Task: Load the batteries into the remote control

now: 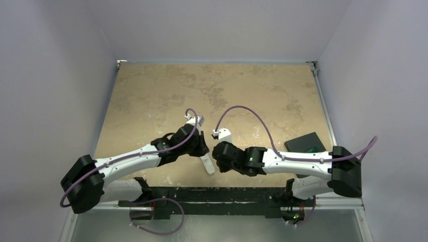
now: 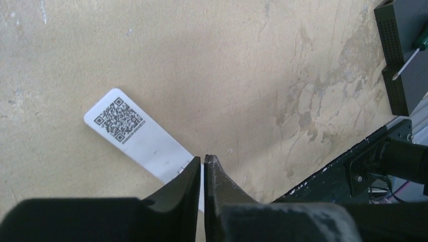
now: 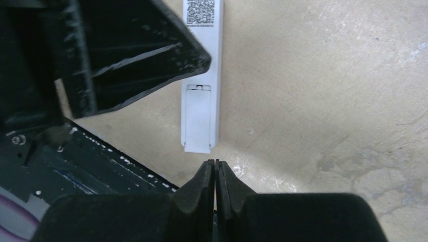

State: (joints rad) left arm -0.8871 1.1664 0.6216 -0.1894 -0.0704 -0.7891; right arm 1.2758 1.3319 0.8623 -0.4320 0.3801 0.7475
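The white remote control (image 1: pixel 207 164) lies back up on the tan table between my two grippers, near the front edge. The left wrist view shows its plain back (image 2: pixel 151 146) with a QR label. The right wrist view shows the battery cover (image 3: pixel 198 117) closed on its near end. My left gripper (image 2: pixel 204 158) is shut and empty, its tips over the remote's covered end; it also shows in the right wrist view (image 3: pixel 136 55). My right gripper (image 3: pixel 215 162) is shut and empty, just short of the remote's near end. No batteries are in view.
A black flat square pad (image 1: pixel 305 143) lies at the right with a green-handled screwdriver (image 2: pixel 418 46) on it. A black mounting rail (image 1: pixel 217 194) runs along the table's front edge close in front of the remote. Grey walls enclose the table.
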